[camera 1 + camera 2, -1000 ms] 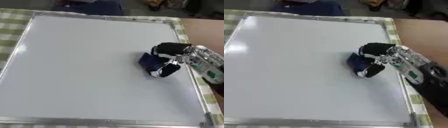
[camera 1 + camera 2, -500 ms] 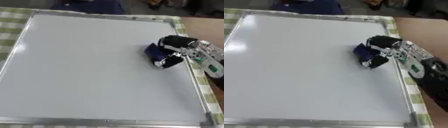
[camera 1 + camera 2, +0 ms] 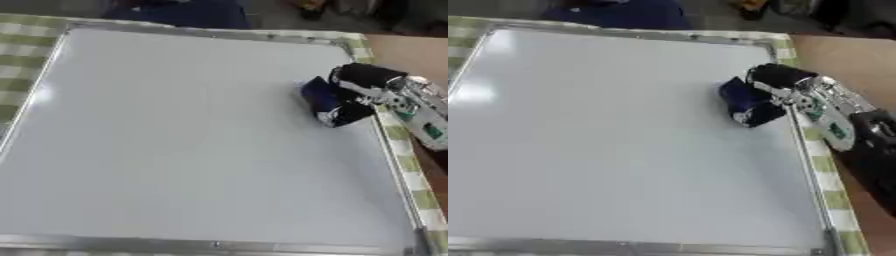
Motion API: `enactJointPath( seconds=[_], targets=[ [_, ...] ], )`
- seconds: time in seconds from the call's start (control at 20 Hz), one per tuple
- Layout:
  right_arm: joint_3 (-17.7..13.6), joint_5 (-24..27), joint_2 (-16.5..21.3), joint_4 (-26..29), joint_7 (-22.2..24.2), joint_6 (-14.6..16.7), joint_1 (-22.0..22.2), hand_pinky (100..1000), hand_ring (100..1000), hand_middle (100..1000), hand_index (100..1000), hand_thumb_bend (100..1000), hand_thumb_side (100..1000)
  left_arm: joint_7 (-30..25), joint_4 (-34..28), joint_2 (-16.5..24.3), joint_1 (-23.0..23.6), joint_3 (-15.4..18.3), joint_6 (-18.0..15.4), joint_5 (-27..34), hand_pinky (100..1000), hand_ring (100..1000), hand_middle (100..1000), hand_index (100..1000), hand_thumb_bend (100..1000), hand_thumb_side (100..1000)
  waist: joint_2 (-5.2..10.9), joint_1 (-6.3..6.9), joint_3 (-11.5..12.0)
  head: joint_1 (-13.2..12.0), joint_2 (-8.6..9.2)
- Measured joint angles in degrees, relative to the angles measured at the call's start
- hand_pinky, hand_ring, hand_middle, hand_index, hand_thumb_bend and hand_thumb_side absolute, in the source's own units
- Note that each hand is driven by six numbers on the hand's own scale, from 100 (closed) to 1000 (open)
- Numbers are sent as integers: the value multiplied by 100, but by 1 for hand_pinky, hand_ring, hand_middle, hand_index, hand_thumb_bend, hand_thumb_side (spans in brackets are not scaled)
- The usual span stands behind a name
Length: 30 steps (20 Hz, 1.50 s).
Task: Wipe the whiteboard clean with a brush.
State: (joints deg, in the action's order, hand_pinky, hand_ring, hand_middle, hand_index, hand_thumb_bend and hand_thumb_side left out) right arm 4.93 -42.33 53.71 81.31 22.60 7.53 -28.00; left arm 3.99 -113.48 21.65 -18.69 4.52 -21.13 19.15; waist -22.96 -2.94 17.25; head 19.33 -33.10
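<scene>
**Right hand wiping near board's right edge, upper half**

Right hand (image 3: 366,86) comes in from the right side, fingers curled around a dark blue brush (image 3: 325,102); it grasps the brush, which presses flat against the whiteboard (image 3: 175,140). Brush sits just inside the right frame rail, in the upper-right part of the board, hand partly over the rail. Left hand not visible in either view.

Whiteboard lies flat, metal frame all round, on a green checked cloth (image 3: 404,150). Board surface looks white and unmarked everywhere visible; no ink traces that I can make out, though glare on the left side hides some detail. Brown tabletop (image 3: 842,55) shows beyond the cloth at right.

Step in hand, as a judgement: mid-wipe stroke along the right margin, task looks far along or nearly done since no marks remain in sight.

Next move likely calls for keeping the brush flat on the surface and sweeping it across any unwiped strip, probably the top-right corner, without catching the brush on the frame rail.
</scene>
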Motion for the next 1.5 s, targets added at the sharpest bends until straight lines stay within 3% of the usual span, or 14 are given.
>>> enactJointPath(
  seconds=[0.6,1.5],
  targets=[
    [110,117,0,181,156,138,66,175,291,140,295,100,578,-1,0,0,0,0,5,0,543,628,592,537,102,997,27,2,-32,-30,-1],
    [583,898,-131,1052,1154,284,62,163,270,126,287,100,581,10,0,-3,17,-1,53,77,545,629,593,541,116,986,250,19,-111,-53,-109]
  ],
)
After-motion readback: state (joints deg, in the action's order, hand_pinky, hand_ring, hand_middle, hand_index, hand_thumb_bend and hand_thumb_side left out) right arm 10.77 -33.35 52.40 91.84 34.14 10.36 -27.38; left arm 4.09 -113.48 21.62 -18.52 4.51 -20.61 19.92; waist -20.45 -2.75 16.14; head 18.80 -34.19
